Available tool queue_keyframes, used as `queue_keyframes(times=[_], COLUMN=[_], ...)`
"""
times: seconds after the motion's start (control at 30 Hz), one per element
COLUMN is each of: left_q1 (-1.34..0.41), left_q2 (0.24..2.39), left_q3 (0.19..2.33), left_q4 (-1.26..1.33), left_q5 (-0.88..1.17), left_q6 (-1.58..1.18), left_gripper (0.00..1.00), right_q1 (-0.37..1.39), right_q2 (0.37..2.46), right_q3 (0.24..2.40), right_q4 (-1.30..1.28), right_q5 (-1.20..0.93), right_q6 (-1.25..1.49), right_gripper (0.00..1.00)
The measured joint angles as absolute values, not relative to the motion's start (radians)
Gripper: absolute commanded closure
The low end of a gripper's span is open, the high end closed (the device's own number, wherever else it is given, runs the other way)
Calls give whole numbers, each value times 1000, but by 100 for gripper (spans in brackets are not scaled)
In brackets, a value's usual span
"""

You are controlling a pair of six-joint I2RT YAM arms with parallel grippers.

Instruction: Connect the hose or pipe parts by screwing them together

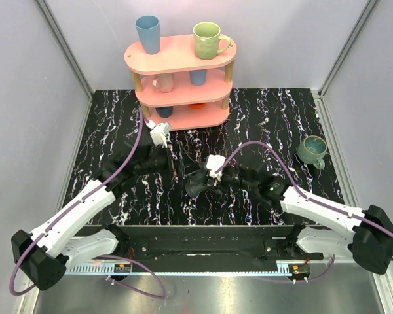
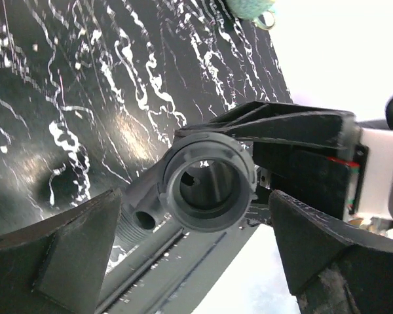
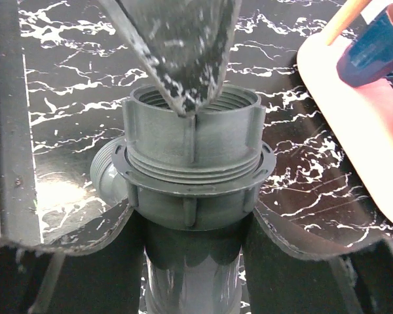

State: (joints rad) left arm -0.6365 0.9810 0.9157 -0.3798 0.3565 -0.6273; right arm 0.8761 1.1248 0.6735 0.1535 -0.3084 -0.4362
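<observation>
The pipe parts (image 3: 193, 157) are one dark grey fitting with a ribbed, threaded collar and a threaded side branch (image 3: 105, 173). My right gripper (image 3: 193, 222) is shut on the tube just below the collar and holds it above the black marbled table (image 1: 268, 111). In the left wrist view the pipe parts (image 2: 208, 190) show their round open end. My left gripper (image 2: 195, 199) is open, with its fingers (image 2: 65, 255) wide on either side of that end and apart from it. In the top view my left gripper (image 1: 178, 167) faces my right gripper (image 1: 198, 183) mid-table.
A pink three-tier shelf (image 1: 180, 65) with a blue cup (image 1: 148, 34), a green mug (image 1: 208, 39) and more cups stands at the back. A teal mug (image 1: 312, 149) sits at the right. A black rail (image 1: 203, 239) runs along the near edge.
</observation>
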Motion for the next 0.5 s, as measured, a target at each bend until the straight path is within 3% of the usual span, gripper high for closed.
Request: queue_keyframes(times=[0.4,0.5], left_q1=[-628,-628], left_q2=[1096,1122], left_q3=[938,938], left_q4=[-424,-421], left_q5=[337,358], left_q6=[-894,-912], left_gripper=[14,23], right_q1=[876,876], right_q2=[1105,1105], right_q3=[646,645], right_q4=[158,128], right_q5=[-243,-233], right_q6=[-452,-451], right_gripper=[100,100])
